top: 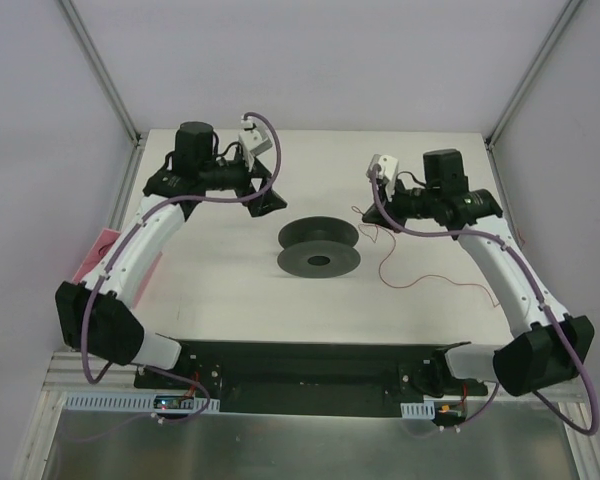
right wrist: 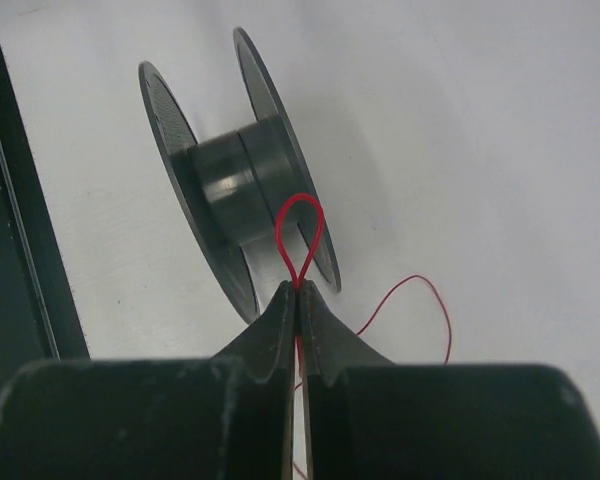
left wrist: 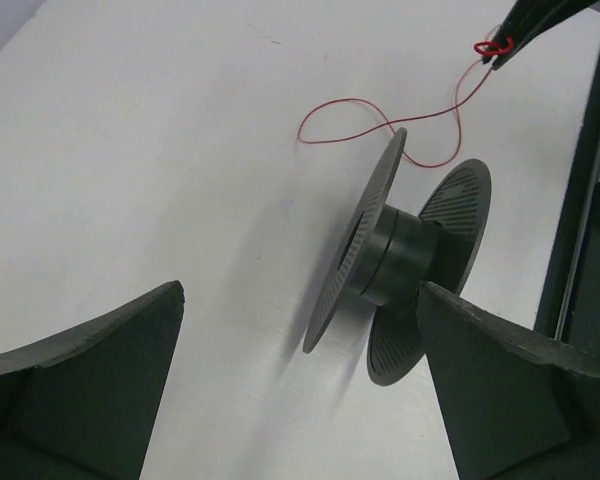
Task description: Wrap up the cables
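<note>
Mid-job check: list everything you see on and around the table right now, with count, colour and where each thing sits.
table: 1, white, fills the workspace
spool: 1, dark grey, table centre, resting on both flange rims, core looks bare
red wire: 1, red, loose on the table right of the spool, small loop pinched in the right gripper
pink object: 1, pink, at the table's left edge, cannot tell what it is
base plate: 1, black, near edge
left gripper: 1, black, open, empty, left of the spool
right gripper: 1, black, shut on the red wire
left arm, right arm: 2, white with black joints, purple cabling
</note>
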Controlling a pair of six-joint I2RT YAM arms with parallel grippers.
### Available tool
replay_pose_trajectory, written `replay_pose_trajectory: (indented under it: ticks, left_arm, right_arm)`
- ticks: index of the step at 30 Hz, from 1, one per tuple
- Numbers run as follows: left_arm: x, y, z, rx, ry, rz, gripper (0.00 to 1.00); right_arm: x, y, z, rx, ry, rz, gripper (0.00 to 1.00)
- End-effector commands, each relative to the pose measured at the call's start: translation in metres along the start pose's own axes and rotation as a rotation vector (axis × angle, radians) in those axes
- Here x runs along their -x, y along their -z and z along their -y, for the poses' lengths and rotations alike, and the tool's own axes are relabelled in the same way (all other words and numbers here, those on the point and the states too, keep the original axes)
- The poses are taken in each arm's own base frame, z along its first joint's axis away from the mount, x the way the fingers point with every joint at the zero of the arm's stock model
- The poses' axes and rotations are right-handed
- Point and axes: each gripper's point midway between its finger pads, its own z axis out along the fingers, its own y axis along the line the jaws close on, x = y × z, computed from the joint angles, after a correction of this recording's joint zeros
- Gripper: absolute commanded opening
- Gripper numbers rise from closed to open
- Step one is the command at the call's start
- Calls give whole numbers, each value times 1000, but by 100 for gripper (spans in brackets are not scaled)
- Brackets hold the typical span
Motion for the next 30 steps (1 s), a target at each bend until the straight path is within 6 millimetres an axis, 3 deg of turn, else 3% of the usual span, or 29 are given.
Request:
replay_pose_trajectory:
  ticks: [1,5,10,16,30]
  left_arm:
    - [-1,-13,8,-257,-9,74,99]
    - [-17,-30,3,-297,-75,62,99]
    - [-41,-42,17,-367,-96,41,99]
    - [-58,-57,36,-447,-138,58,88]
    - [-71,-72,56,-531,-259,130,60]
  right_arm:
    - [26,-11,-14,133,73,24,1]
    - [25,-32,-19,174,104,-10,1]
    - [20,-56,-28,210,145,-49,1]
    - [9,-79,-32,209,136,-91,1]
    - [1,-118,-25,136,66,-6,1]
